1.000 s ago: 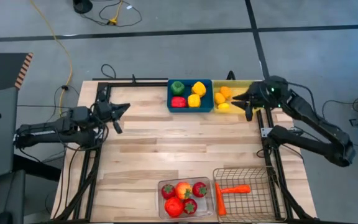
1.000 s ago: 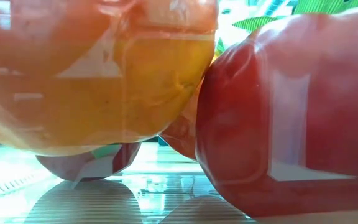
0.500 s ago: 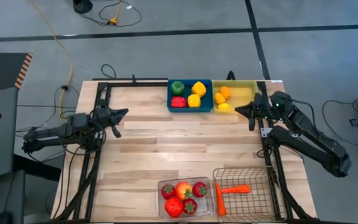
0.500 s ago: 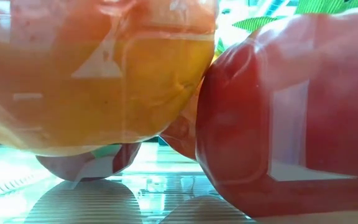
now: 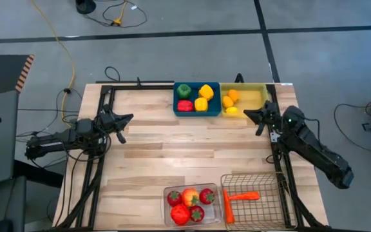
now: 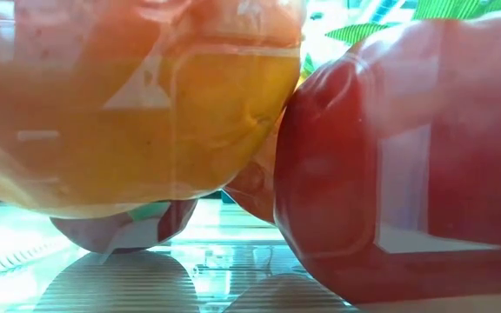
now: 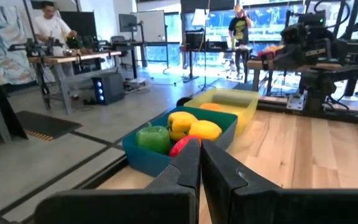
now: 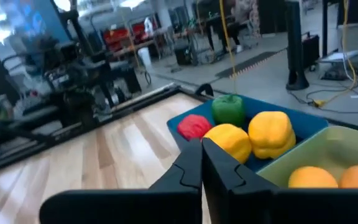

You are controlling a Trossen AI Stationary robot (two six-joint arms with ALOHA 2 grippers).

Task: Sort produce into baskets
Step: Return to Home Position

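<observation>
All produce lies in the baskets. The blue tray (image 5: 197, 98) at the far edge holds a green, a red and two yellow peppers (image 7: 185, 127). Next to it, the yellow tray (image 5: 250, 96) holds orange and yellow fruit (image 5: 229, 101). Near the front edge, the clear bin (image 5: 192, 205) holds red and orange fruit (image 6: 146, 122). The wire basket (image 5: 263, 193) holds carrots (image 5: 240, 196). My left gripper (image 5: 129, 118) is shut at the table's left side, pointing level at the trays. My right gripper (image 5: 247, 113) is shut at the right side, just in front of the yellow tray.
A black frame (image 5: 140, 86) runs along the table's far, left and right sides. Bare wood (image 5: 185, 148) lies between the far trays and the near containers. People and workbenches (image 7: 55, 37) show in the room beyond the table.
My right gripper has drawn back from over the yellow tray toward the table's right and near sides and sunk, tipping to level. My left arm has sunk a little. No produce has moved.
</observation>
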